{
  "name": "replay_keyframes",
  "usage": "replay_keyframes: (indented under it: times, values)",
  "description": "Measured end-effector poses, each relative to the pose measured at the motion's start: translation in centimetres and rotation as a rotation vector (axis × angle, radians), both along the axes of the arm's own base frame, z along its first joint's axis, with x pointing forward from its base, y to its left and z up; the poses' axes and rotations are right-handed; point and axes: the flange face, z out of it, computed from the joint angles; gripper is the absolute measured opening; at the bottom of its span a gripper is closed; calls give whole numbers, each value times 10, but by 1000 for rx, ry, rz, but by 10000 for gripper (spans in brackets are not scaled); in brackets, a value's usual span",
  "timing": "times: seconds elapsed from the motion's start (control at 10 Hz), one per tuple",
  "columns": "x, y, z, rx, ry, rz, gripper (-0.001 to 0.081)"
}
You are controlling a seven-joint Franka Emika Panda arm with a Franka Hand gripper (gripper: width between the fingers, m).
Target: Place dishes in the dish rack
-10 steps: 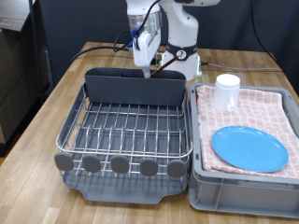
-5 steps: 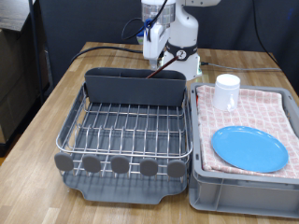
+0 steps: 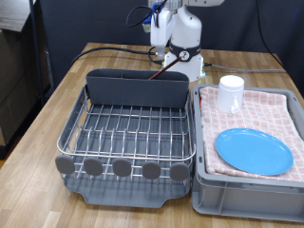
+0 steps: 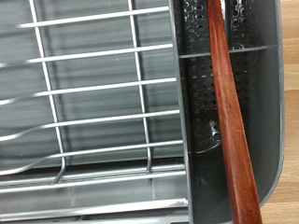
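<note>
One wooden spoon [image 4: 233, 112] lies slanted in the grey caddy [image 3: 138, 87] at the dish rack's [image 3: 128, 133] far edge. Its wire grid is bare. Right of it, the plate [image 3: 254, 151] and cup [image 3: 231, 93] rest on pink cloth [image 3: 271, 111]. High above the caddy hangs the gripper [image 3: 161, 26]; whether its fingers are parted is unclear.

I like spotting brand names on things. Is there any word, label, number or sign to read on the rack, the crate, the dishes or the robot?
None can be read.
dish rack, caddy, wooden spoon: no writing shows.
plate, cup, crate: plain.
Robot arm: no legible mark; too small and blurred.
</note>
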Motion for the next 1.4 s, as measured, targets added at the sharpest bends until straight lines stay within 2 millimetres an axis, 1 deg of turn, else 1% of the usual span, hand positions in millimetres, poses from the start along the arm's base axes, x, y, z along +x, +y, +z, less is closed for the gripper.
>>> replay_keyframes:
  times: [0.1,0.2,0.3,0.5,0.8,0.9,1.0,1.1,1.2,1.4]
  values:
    - [0,-1,0,0,-1,-6,803]
    - [3,1,0,-38,14,50,803]
    - [11,9,1,-102,30,148,803]
    - [33,35,2,-185,40,355,803]
    - [60,78,1,-219,-21,652,803]
    - [66,86,1,-237,-17,737,803]
    - [66,84,1,-233,-18,706,803]
    - [69,84,4,-243,-42,721,803]
    - [77,87,12,-258,-82,783,803]
    - [100,96,26,-265,-106,938,803]
